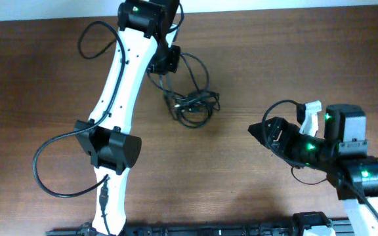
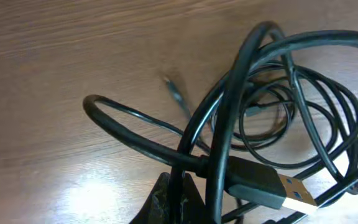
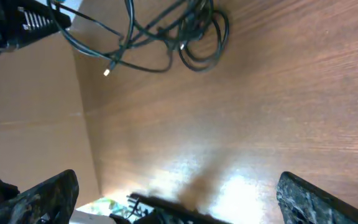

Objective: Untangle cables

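Several thin black cables [image 1: 190,105] lie bunched on the counter [image 1: 254,65]. They look soft, light and springy, best taken near the USB plug [image 2: 269,186]. Left pincer [image 1: 166,62] seems closed on one strand, though it's half hidden. Right pincer [image 3: 176,180] gapes wide, well apart.

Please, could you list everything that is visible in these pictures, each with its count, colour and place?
cables: one tangled bunch, number unclear, black, far middle of the table
USB plug: one, black with a silver end, close to the left gripper
small plug: one, pale tip, on a loose cable end beside the bunch
table: one, brown wood, under everything
left arm: one, white and black, reaching to the far side
right arm: one, white and black, near right corner
left gripper: one, black, shut on the cables
right gripper: one, black, open, apart from the bunch
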Controlling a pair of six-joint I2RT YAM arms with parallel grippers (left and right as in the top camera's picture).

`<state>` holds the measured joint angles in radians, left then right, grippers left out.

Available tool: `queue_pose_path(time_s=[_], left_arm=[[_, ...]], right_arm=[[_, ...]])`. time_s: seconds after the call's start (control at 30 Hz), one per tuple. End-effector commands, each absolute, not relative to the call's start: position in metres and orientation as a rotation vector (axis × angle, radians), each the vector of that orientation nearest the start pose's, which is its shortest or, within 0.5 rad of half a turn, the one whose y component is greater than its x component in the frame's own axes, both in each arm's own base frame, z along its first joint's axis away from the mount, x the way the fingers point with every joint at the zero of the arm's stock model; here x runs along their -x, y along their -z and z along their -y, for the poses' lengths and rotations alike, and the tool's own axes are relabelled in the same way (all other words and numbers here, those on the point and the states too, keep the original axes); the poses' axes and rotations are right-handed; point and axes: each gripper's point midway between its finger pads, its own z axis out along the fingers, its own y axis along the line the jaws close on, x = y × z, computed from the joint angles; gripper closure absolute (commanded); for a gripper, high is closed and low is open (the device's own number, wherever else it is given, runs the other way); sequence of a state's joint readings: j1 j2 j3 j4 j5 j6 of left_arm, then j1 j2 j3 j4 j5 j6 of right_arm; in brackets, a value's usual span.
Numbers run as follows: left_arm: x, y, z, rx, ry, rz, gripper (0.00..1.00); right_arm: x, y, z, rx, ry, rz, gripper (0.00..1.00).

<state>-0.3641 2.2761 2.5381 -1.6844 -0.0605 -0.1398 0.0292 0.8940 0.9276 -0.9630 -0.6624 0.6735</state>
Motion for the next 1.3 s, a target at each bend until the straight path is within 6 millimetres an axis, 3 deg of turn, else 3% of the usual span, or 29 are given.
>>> queue_pose_path(time_s=[0.0, 0.03, 0.1, 0.13, 0.2, 0.3, 0.37, 0.4, 0.47, 0.53, 0.6, 0.7, 0.77, 0.97, 1.07, 1.13, 1.17, 1.2, 1.27], left_arm=[[-0.417, -0.200, 0.169, -0.434, 0.122, -2.952, 1.00], [-0.415, -0.200, 0.173, -0.496, 0.147, -2.944, 1.00], [-0.423, -0.199, 0.153, -0.492, -0.076, -2.922, 1.00], [-0.431, -0.200, 0.129, -0.385, -0.299, -2.896, 1.00], [-0.437, -0.203, 0.105, -0.190, -0.511, -2.847, 1.00], [-0.436, -0.204, 0.107, -0.184, -0.483, -2.848, 1.00], [-0.430, -0.203, 0.132, -0.201, -0.267, -2.897, 1.00], [-0.420, -0.206, 0.165, -0.228, 0.028, -2.940, 1.00], [-0.405, -0.212, 0.204, -0.362, 0.380, -2.958, 1.00], [-0.389, -0.223, 0.235, -0.510, 0.682, -2.926, 1.00], [-0.381, -0.232, 0.251, -0.604, 0.847, -2.879, 1.00], [-0.374, -0.242, 0.264, -0.699, 0.988, -2.815, 1.00], [-0.371, -0.245, 0.268, -0.703, 1.035, -2.805, 1.00], [-0.377, -0.236, 0.258, -0.605, 0.918, -2.871, 1.00], [-0.376, -0.236, 0.260, -0.580, 0.922, -2.884, 1.00], [-0.373, -0.236, 0.264, -0.570, 0.926, -2.894, 1.00], [-0.371, -0.236, 0.267, -0.588, 0.923, -2.893, 1.00], [-0.371, -0.235, 0.266, -0.588, 0.897, -2.897, 1.00], [-0.385, -0.221, 0.244, -0.556, 0.644, -2.921, 1.00]], right_arm=[[-0.218, -0.221, -0.120, -0.471, -1.182, -2.529, 0.00], [-0.218, -0.220, -0.121, -0.475, -1.184, -2.536, 0.00], [-0.217, -0.217, -0.121, -0.487, -1.184, -2.550, 0.00], [-0.217, -0.218, -0.121, -0.486, -1.184, -2.549, 0.00], [-0.217, -0.217, -0.121, -0.487, -1.185, -2.550, 0.00], [-0.217, -0.218, -0.121, -0.484, -1.190, -2.549, 0.00], [-0.218, -0.219, -0.121, -0.479, -1.189, -2.544, 0.00], [-0.221, -0.222, -0.122, -0.452, -1.197, -2.526, 0.00], [-0.226, -0.244, -0.136, -0.233, -1.307, -2.423, 0.00], [-0.237, -0.261, -0.140, -0.138, -1.326, -2.326, 0.00], [-0.248, -0.260, -0.136, -0.147, -1.268, -2.309, 0.00], [-0.259, -0.245, -0.132, -0.200, -1.238, -2.354, 0.00], [-0.266, -0.236, -0.142, -0.172, -1.255, -2.382, 0.04], [-0.298, -0.210, -0.193, -0.038, -1.277, -2.413, 0.08], [-0.317, -0.201, -0.197, -0.066, -1.221, -2.400, 0.15], [-0.324, -0.190, -0.193, -0.100, -1.163, -2.418, 0.34], [-0.325, -0.188, -0.191, -0.112, -1.144, -2.424, 0.51], [-0.326, -0.188, -0.189, -0.120, -1.134, -2.424, 0.58], [-0.327, -0.186, -0.179, -0.166, -1.095, -2.433, 0.70]])
